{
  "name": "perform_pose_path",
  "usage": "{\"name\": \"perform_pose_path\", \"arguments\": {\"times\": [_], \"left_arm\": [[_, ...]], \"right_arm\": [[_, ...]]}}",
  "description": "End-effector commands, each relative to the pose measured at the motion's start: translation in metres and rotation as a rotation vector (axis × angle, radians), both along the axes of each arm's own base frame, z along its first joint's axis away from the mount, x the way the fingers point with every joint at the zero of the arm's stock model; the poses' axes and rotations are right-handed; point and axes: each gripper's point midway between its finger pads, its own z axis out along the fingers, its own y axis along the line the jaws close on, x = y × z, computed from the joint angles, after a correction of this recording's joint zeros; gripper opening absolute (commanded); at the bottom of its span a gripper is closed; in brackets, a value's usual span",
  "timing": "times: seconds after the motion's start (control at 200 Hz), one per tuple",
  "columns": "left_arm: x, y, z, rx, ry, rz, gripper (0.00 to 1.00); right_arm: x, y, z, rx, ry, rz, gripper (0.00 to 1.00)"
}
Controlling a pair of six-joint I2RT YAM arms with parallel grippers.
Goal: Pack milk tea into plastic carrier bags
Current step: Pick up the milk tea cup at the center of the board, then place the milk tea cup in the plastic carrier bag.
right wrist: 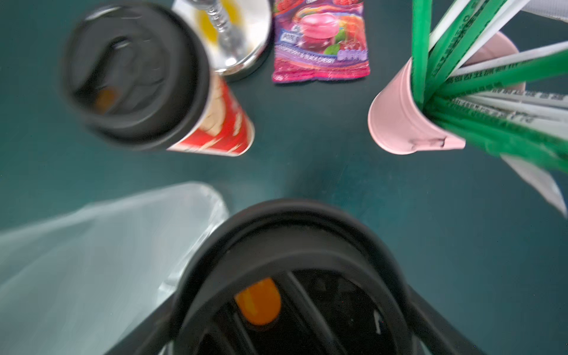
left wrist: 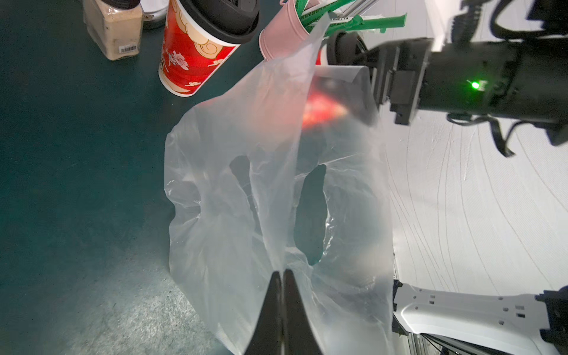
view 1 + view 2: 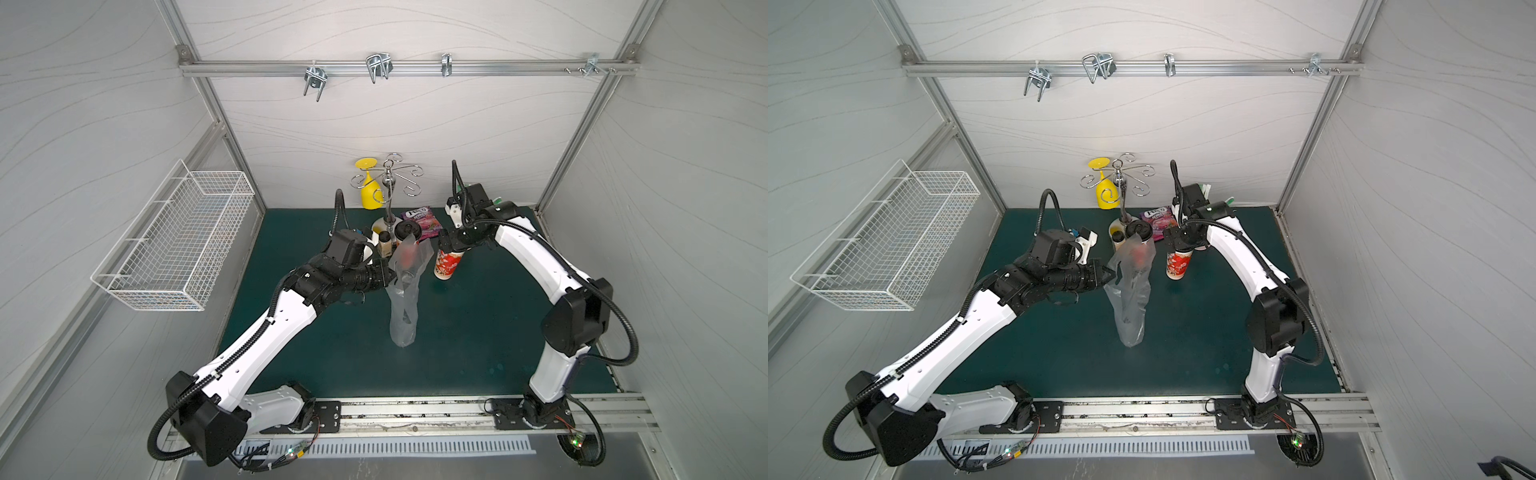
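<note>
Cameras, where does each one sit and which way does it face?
Top views: above the robot's base, looking down at the green mat; left arm and right arm whole.
Left wrist: on the left arm, looking along shut left jaws at the plastic bag they pinch; right arm beyond.
Right wrist: on the right arm, looking down between right jaws onto a cup lid.
Shared: both wrist views show the other cup.

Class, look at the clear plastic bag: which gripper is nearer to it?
Left. The left gripper is shut on the plastic bag; the right gripper straddles the lid of a milk tea cup standing beside the bag.
</note>
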Motion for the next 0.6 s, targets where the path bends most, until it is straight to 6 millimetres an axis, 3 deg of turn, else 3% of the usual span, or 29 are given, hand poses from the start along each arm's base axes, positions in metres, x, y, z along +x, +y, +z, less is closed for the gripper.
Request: {"name": "perform_pose_path", "arguments": {"times": [0.0,0.21,0.34,0.49,0.595], "left_arm": [[0.004,-0.002,0.013,-0.05,-0.032,0.003,0.0],[0.006,-0.004,0.015,-0.07,-0.037,-0.003,0.0],[0.005,-0.007,0.016,-0.091,-0.038,-0.015,0.0],[0.004,-0.01,0.015,-0.103,-0.031,-0.023,0.0],[0.004,-0.011,0.015,-0.115,-0.032,-0.024,0.0]], "right_arm": [[-0.052,-0.001,0.037,-0.001,0.021,0.045,0.83],[-0.1,-0.007,0.1,0.037,-0.073,0.053,0.83],[-0.12,-0.003,0.148,0.066,-0.19,0.087,0.82],[-0.142,0.013,0.195,0.148,-0.295,0.155,0.81],[-0.153,0.031,0.212,0.202,-0.34,0.219,0.8]]}}
